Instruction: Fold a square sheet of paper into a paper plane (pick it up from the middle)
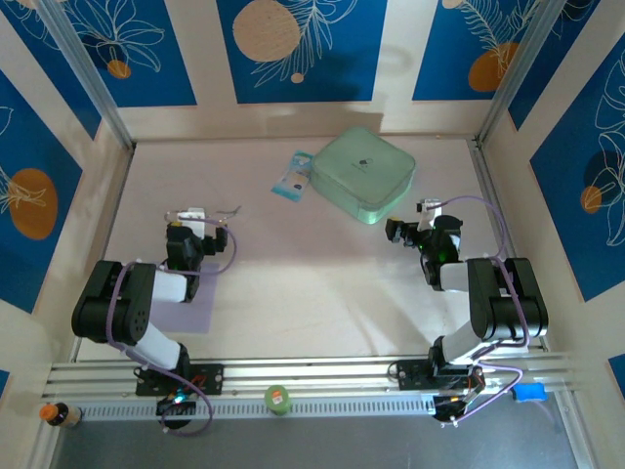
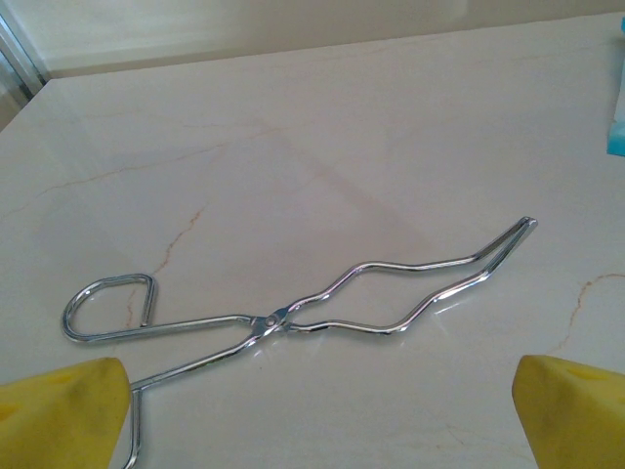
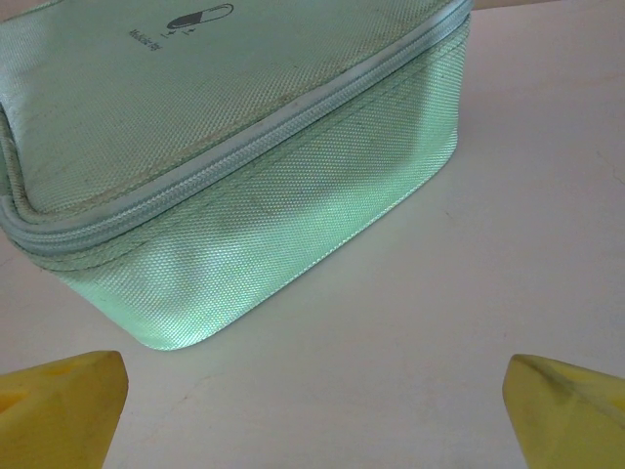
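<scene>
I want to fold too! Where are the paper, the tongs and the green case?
paper (image 1: 195, 311), top view, bare right part.
tongs (image 2: 276, 318), left wrist view, pivot.
green case (image 1: 363, 174), top view, lid.

The zipped mint-green case (image 3: 244, 147) lying ahead of the right fingers (image 3: 59, 405) carries the one sign that shows up close: a small dark capsule pictogram (image 3: 200, 17) on its lid, far from the fingertips and to their left. A short line of dark print beside it is too small and slanted to read. From above, the blue-white packet (image 1: 292, 177) just left of the case bears printing that cannot be made out.
</scene>
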